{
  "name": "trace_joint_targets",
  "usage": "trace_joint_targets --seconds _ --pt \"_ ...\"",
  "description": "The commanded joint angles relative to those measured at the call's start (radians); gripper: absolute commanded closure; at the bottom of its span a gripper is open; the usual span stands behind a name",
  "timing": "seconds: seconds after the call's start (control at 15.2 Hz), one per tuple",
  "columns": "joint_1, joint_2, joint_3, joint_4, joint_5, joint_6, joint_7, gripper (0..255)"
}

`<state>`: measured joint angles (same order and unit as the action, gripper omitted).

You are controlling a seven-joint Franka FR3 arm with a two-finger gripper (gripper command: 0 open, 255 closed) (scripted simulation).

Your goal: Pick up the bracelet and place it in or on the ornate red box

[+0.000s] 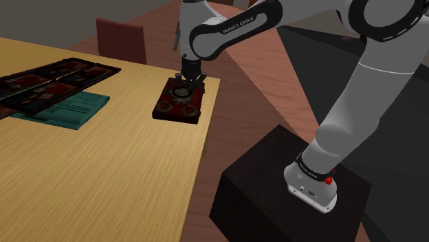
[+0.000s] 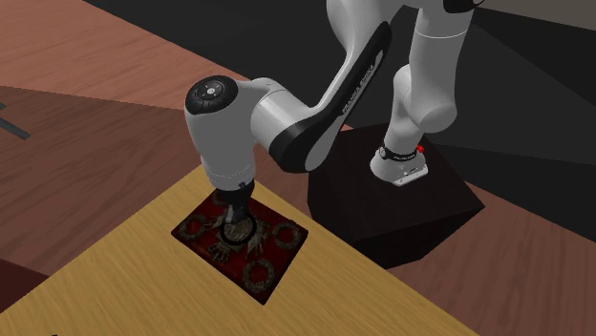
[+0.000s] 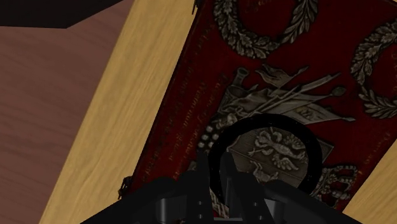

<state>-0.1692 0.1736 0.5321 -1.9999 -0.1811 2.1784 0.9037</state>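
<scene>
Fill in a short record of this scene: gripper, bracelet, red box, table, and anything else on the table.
gripper: shut on the bracelet's rim, above the red box
bracelet: dark plain ring, over the box's middle emblem; contact with the lid cannot be told
red box: flat, lid with wreath ornaments, near the table's corner
table: light wood
book: teal, lying flat, apart from the box

Bare table (image 1: 103,179) lies open beside the red box (image 1: 170,110); teal book (image 1: 69,110) well apart.
</scene>
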Motion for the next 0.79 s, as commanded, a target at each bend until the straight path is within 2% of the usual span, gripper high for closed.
trace_joint_targets --seconds 0.0,0.26,0.33,0.66,0.73 --pt "0.001 0.005 0.0 -0.004 -0.002 0.004 0.002 255" --pt "0.001 0.005 0.0 -0.004 -0.002 0.004 0.002 255" --pt "0.001 0.008 -0.001 -0.001 -0.004 0.004 0.003 0" --pt "0.001 0.005 0.0 -0.004 -0.002 0.004 0.002 0" --pt "-0.001 -0.013 0.003 0.01 0.012 -0.025 -0.007 0"
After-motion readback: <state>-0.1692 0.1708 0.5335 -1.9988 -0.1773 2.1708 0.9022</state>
